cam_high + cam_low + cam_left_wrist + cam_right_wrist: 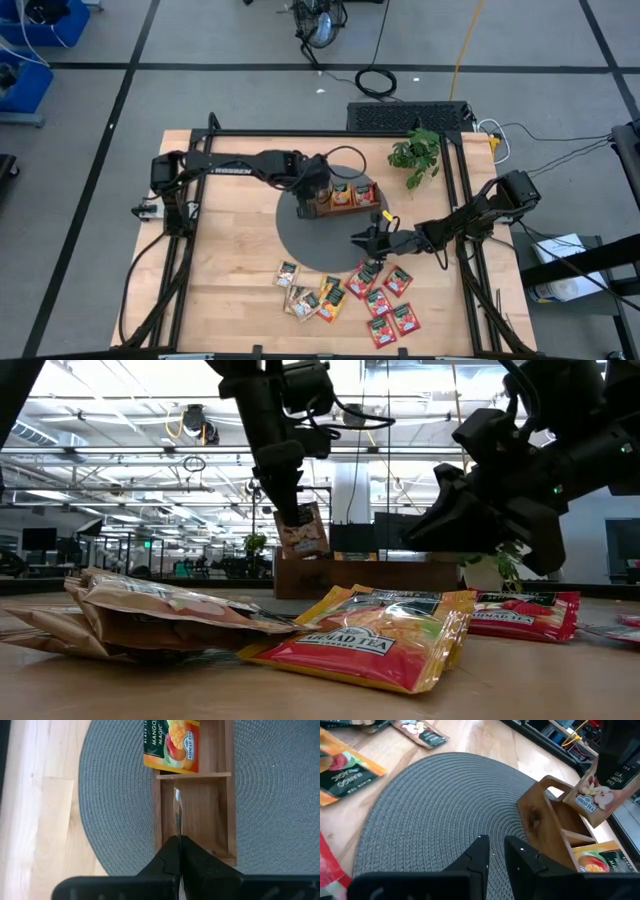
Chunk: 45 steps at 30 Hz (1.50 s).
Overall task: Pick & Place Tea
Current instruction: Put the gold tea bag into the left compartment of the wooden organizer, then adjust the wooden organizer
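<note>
Left of centre, your left tool point(303, 203) is clamped on a cream, flat paper sachet point(303, 532) over the brown wooden tray point(345, 207). It's light and floppy; grip its top edge. Right tool point(496, 851): narrow gap, empty.

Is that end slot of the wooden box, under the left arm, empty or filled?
Empty so far. The left hand holds a cream sachet edge-on above that compartment, where only bare wood shows.
</note>
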### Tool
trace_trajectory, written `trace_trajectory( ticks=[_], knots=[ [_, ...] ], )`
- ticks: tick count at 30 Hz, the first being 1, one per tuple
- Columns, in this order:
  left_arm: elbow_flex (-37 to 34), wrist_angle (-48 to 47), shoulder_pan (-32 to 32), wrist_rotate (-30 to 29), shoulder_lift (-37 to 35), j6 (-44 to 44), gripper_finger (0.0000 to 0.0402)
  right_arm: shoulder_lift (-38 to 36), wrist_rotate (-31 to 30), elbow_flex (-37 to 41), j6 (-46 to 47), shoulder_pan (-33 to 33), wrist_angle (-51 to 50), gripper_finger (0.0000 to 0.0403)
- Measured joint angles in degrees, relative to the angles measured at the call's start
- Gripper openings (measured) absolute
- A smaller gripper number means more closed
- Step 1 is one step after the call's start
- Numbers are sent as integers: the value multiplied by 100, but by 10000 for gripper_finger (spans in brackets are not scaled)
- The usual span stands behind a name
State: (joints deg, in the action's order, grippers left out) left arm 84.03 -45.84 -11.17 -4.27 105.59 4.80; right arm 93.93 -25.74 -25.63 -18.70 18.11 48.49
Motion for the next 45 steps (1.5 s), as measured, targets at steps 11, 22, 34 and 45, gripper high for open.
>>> trace_trajectory(
  ticks=[11,22,34,45],
  knots=[
    [606,-389,-30,50,935,264,4,0,-139,2,-163,0,83,45],
    [1309,-846,-23,-155,1293,-114,68,0,-152,2,-144,-9,-78,45],
    [1316,-1255,-27,-157,1219,-603,128,-108,-141,2,-105,-11,-59,45],
    [1314,-1193,451,-491,552,-1119,133,-1548,-1733,2,-71,169,-1496,45]
  ],
)
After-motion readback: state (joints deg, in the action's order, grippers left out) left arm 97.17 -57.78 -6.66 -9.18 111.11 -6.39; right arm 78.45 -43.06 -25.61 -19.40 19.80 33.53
